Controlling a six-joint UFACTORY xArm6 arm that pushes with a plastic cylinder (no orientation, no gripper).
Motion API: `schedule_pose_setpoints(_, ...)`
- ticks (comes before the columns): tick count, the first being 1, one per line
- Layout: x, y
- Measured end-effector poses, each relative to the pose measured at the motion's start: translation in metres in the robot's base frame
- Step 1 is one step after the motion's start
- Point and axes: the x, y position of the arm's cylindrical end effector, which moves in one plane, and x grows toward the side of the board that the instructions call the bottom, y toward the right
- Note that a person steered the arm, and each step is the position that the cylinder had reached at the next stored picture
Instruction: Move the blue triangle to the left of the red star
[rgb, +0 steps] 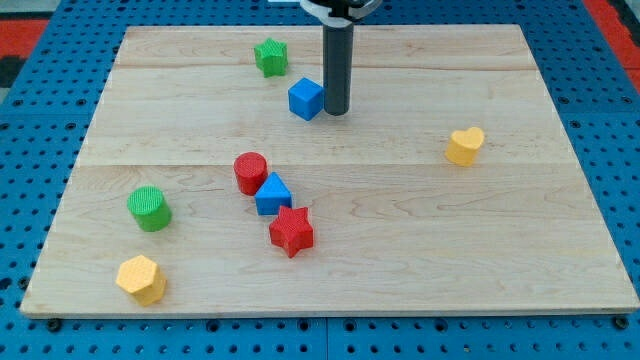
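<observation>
Standing in the upper middle of the frame, my tip (336, 111) rests on the wooden board (560, 250) just beside the right face of a blue cube (306, 99), so close that I cannot tell whether they touch; being a bare rod, it holds nothing. What matters is the blue triangle (272, 195), which lies well below my tip and a little toward the frame's left, near the centre; it sits wedged between a red cylinder (250, 172) at its upper left and the red star (291, 231) at its lower right, touching or nearly touching both. To bring it left of the star, I judge my tip must travel down past the cube and push the triangle toward the lower left.
</observation>
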Motion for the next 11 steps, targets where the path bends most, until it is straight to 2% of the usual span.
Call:
schedule_pose_setpoints(2, -0.002, -0.063)
schedule_pose_setpoints(3, -0.001, -0.07)
schedule_pose_setpoints(6, 0.097, -0.036)
schedule_pose_setpoints(7, 0.135, -0.071)
schedule_pose_setpoints(8, 0.162, -0.069)
schedule_pose_setpoints(11, 0.147, -0.086)
